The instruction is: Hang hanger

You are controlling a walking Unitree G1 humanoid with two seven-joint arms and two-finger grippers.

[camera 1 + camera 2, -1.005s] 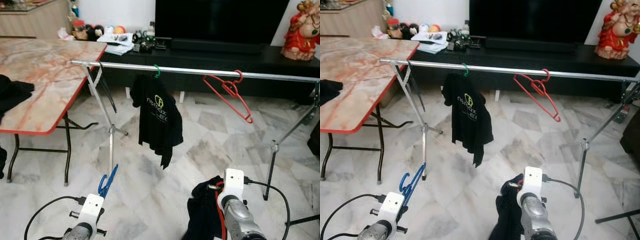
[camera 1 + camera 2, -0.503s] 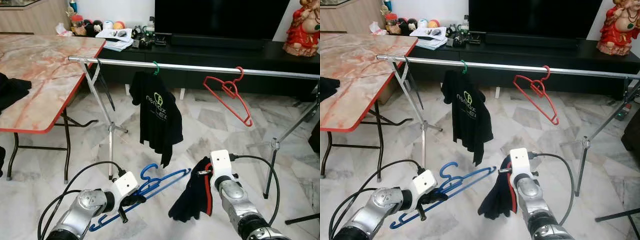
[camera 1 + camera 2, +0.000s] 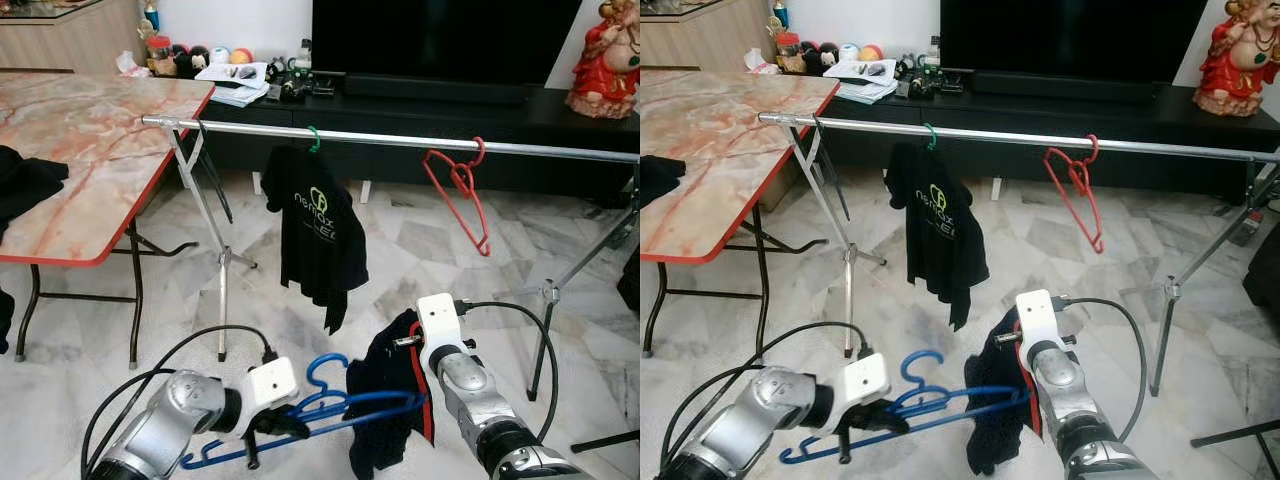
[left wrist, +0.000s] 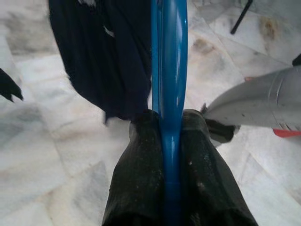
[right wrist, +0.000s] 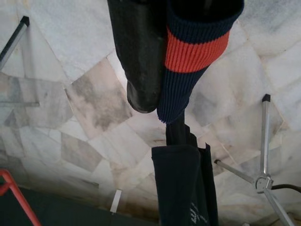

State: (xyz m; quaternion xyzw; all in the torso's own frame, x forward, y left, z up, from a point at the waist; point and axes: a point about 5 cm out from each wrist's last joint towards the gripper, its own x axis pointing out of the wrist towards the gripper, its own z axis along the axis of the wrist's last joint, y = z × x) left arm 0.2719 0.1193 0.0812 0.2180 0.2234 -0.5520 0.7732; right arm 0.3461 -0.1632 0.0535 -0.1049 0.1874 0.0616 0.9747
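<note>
My left gripper [image 3: 278, 418] is shut on a blue plastic hanger [image 3: 330, 408], held low and roughly level over the floor; in the left wrist view both fingers [image 4: 136, 165] pinch its bar [image 4: 169, 70]. My right gripper [image 3: 408, 340] is shut on a dark garment with a red stripe [image 3: 385, 410], which hangs from it; its striped cuff [image 5: 193, 52] lies against one finger [image 5: 141, 61]. The hanger's right end reaches the garment. Behind runs a silver clothes rail [image 3: 400, 140].
On the rail hang a black T-shirt [image 3: 318, 235] on a green hook and a red hanger [image 3: 460, 185]. A marble-top folding table [image 3: 80, 150] with dark cloth [image 3: 25, 185] stands left. The rail's legs [image 3: 222, 270] and a cable [image 3: 535, 330] lie near my arms.
My left gripper has carried the blue hanger to the right, so its end now meets the dark garment. The red hanger on the rail has swung nearly edge-on. The right gripper moved a little forward.
</note>
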